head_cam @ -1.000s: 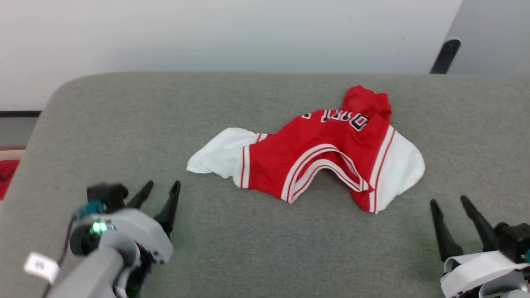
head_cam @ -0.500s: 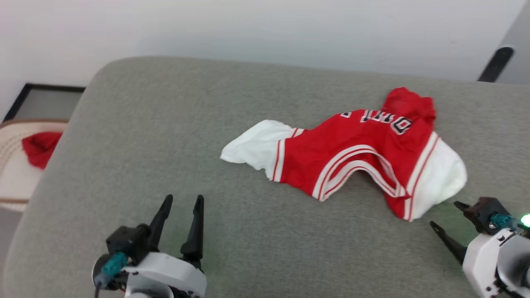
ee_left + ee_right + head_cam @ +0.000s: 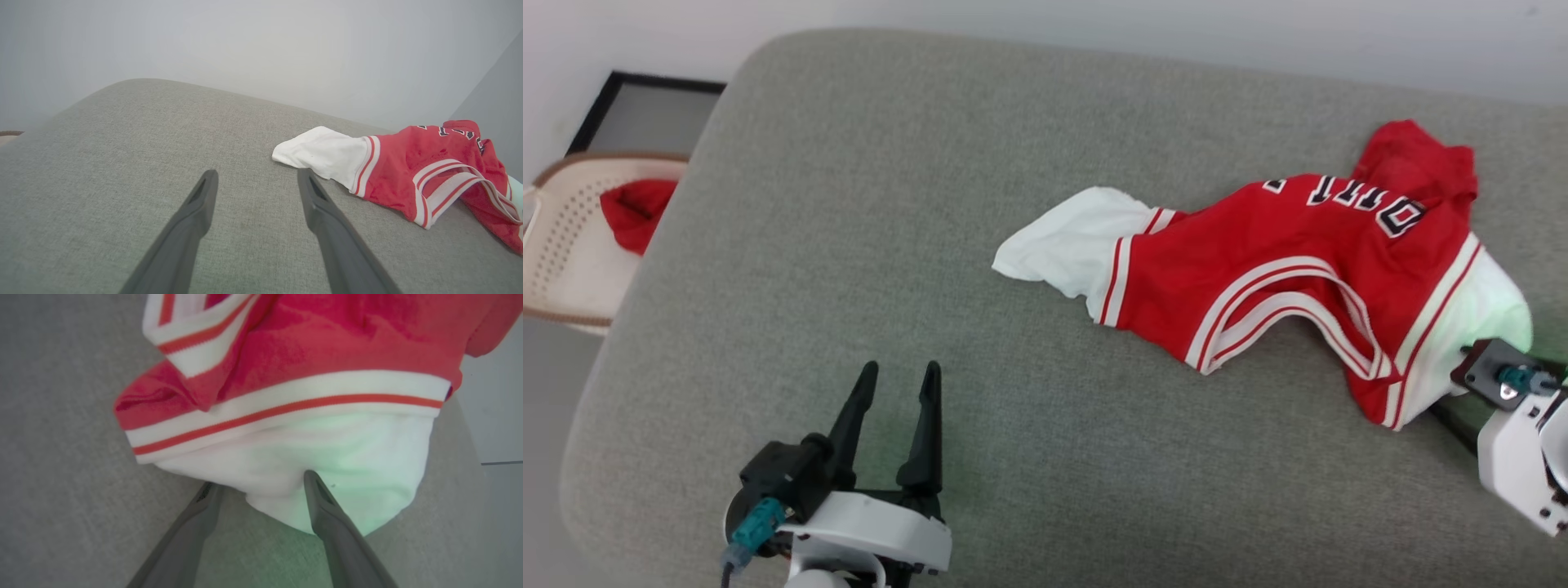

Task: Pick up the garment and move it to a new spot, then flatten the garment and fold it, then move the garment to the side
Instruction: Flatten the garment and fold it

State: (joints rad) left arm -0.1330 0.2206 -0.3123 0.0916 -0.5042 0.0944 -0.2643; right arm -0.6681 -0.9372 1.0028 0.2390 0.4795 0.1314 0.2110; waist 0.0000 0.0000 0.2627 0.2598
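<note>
Right, the garment (image 3: 1282,269) lies crumpled at the right of the head frame on the grey padded surface (image 3: 849,204), nothing lifted yet. The right end effector (image 3: 259,479) is spread wide at the white sleeve (image 3: 347,457), gripping nothing. The left end effector (image 3: 900,369), lower left, gapes empty. Pickup, flattening, folding and the move aside all remain.

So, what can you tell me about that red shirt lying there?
The garment is a red jersey-style T-shirt of soft knit-looking cloth, with white short sleeves, red-white striped trim and black white-outlined lettering. It lies crumpled and unfolded on the grey surface. The right gripper, open, straddles one white sleeve's edge.
</note>
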